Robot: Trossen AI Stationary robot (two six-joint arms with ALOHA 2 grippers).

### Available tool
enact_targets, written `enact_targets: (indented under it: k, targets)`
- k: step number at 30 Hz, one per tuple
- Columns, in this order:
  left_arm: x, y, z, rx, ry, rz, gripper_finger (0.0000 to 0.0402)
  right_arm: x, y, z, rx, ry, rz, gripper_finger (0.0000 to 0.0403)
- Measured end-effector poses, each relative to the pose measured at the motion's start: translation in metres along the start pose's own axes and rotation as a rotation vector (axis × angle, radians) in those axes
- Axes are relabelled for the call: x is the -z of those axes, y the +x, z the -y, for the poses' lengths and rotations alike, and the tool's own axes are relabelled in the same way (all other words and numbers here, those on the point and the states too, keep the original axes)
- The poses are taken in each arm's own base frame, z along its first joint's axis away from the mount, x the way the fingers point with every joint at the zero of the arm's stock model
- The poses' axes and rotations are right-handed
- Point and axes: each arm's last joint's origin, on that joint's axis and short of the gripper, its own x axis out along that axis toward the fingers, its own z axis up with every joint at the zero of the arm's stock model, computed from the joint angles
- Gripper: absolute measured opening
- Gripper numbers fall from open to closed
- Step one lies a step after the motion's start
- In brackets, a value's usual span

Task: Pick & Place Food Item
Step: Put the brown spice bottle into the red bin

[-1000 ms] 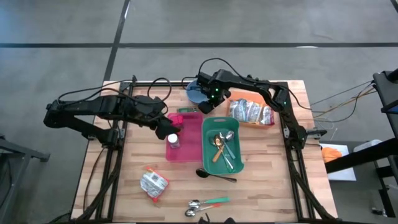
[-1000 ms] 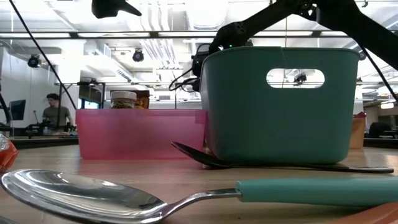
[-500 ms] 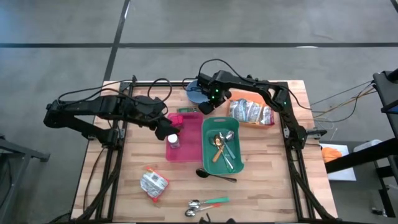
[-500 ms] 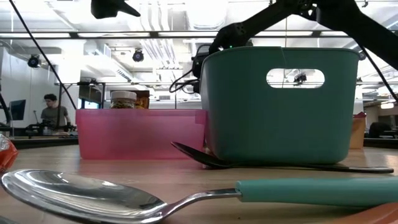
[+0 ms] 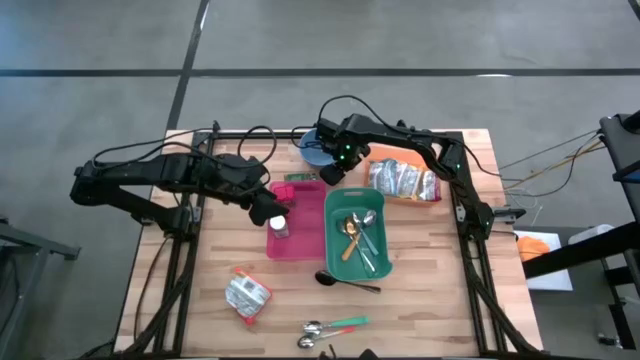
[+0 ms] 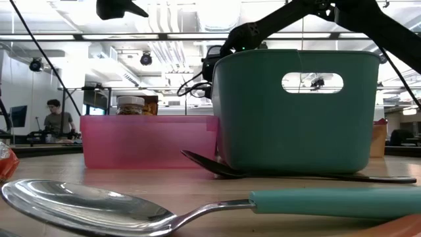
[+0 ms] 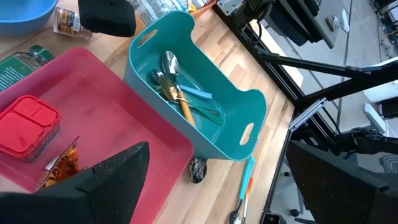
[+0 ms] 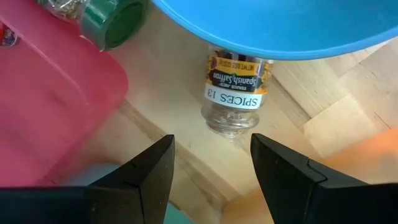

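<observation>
Near edge, high view: spoons (image 5: 330, 329) with a teal handle at 6 o'clock; crinkled foil packet (image 5: 246, 296) at 7 o'clock. Low view shows one spoon (image 6: 85, 205) as polished metal, which the high view does not resolve.

Black ladle (image 5: 345, 281) lies just in front of the teal bin (image 5: 381, 255). Teal bin: smooth plastic, slot handles, holding metal spoons and a wooden-handled utensil (image 7: 184, 107).

Touching its 9 o'clock side, the pink bin (image 5: 309, 230): translucent plastic, holding a red-lidded jar (image 7: 27, 119) and a clear packet beside it. A green-capped jar (image 8: 115, 22) lies at the pink bin's far rim.

Left gripper (image 5: 277, 203) hangs over the pink bin, fingers spread wide, nothing between them.

Far side, 12 o'clock: blue bowl (image 5: 311, 150). Right gripper (image 5: 333, 171) is just near of it, fingers (image 8: 149, 168) part-spread, empty. Only the wrist views show the spice jar (image 8: 235, 93), lying on bare wood, half under the bowl's rim (image 8: 267, 28).

At 2 o'clock, an orange tray (image 5: 432, 198) holds a shiny bag (image 5: 402, 180).
</observation>
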Motion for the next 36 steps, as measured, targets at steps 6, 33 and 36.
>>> enact_targets:
  k: [6, 33, 36]
  targets:
    - [0.0, 0.0, 0.0, 0.0, 0.0, 0.0, 0.038, 0.0, 0.0, 0.0, 0.0, 0.0, 0.0, 0.0208]
    - [0.0, 0.0, 0.0, 0.006, 0.008, -0.006, 0.038, -0.005, 0.003, -0.024, 0.013, -0.031, 0.146, 0.037]
    - [0.0, 0.0, 0.0, 0.009, 0.008, -0.009, 0.038, -0.005, 0.003, -0.023, 0.033, -0.04, 0.153, 0.037]
